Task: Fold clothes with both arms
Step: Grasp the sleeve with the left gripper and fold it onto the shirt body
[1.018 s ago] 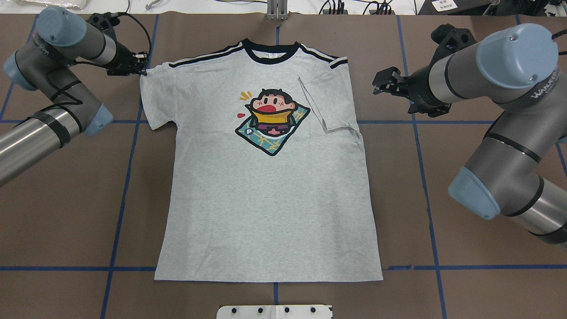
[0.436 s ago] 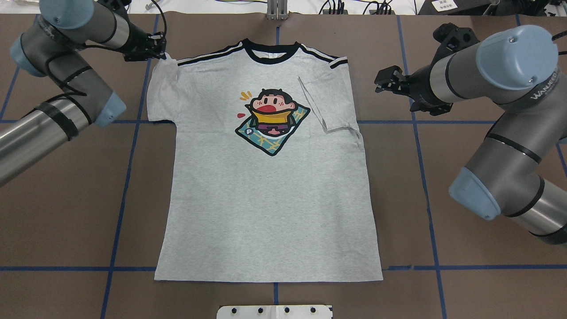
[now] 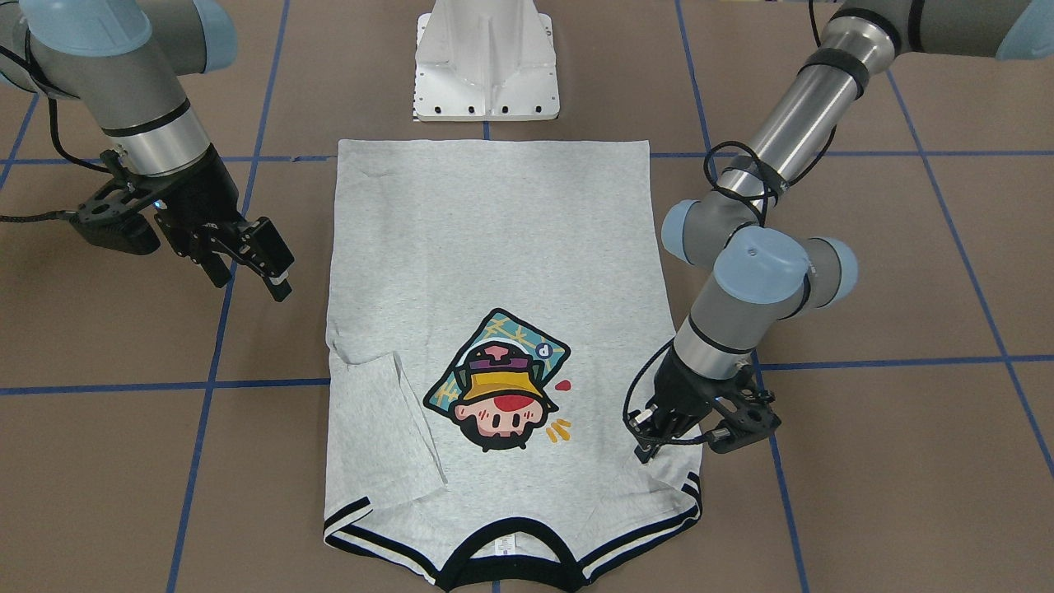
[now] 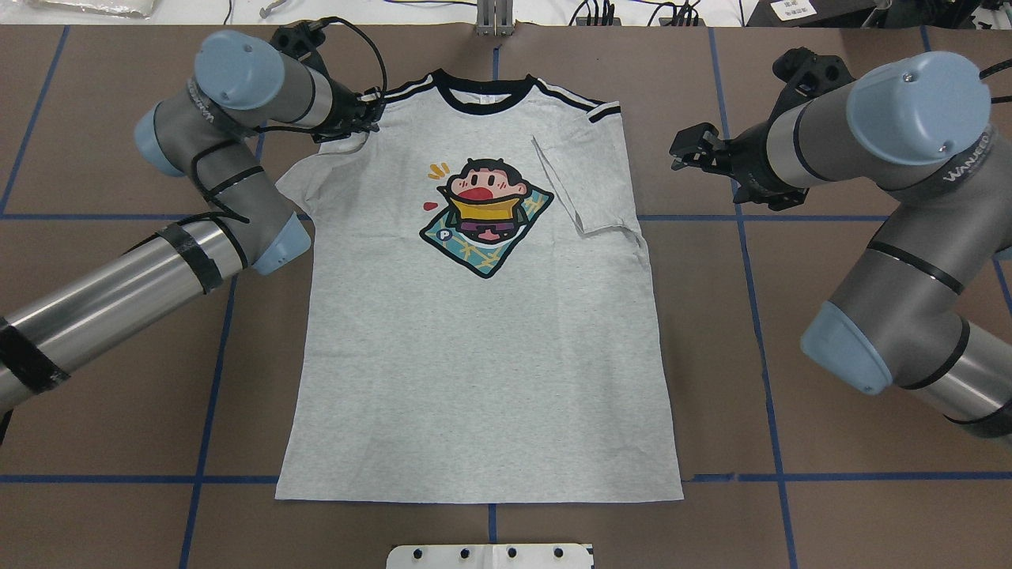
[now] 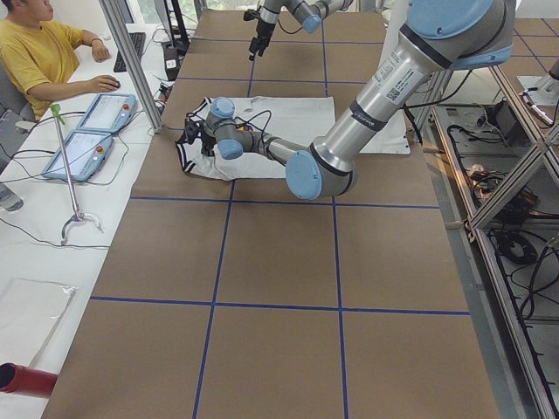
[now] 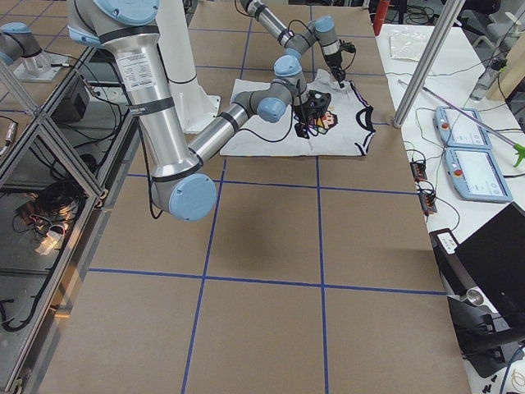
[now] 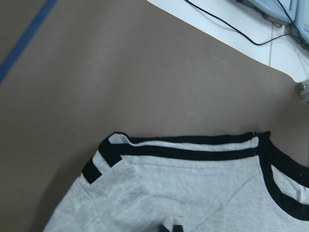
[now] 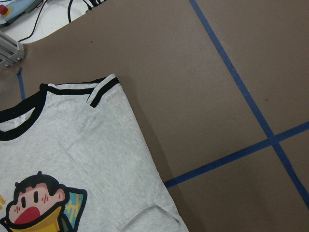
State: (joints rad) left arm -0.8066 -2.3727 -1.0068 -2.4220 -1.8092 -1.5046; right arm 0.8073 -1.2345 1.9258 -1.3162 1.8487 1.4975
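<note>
Fabric soft, light, floppy: heather-grey knit T-shirt point(image 4: 474, 356) on brown desk point(image 4: 118, 356); grab at hems. Left jaws pinch sleeve point(image 4: 316, 170) near far edge; right jaws parted, empty.

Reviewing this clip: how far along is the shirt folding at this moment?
Early. Done: the right sleeve lies folded in over the front of the T-shirt. In hand: the left tool is shut on the left sleeve, drawn in toward the shoulder stripes but not laid flat. Left: the body folds; the hem lies flat, and the right tool hangs open beside the shirt, off the cloth.
</note>
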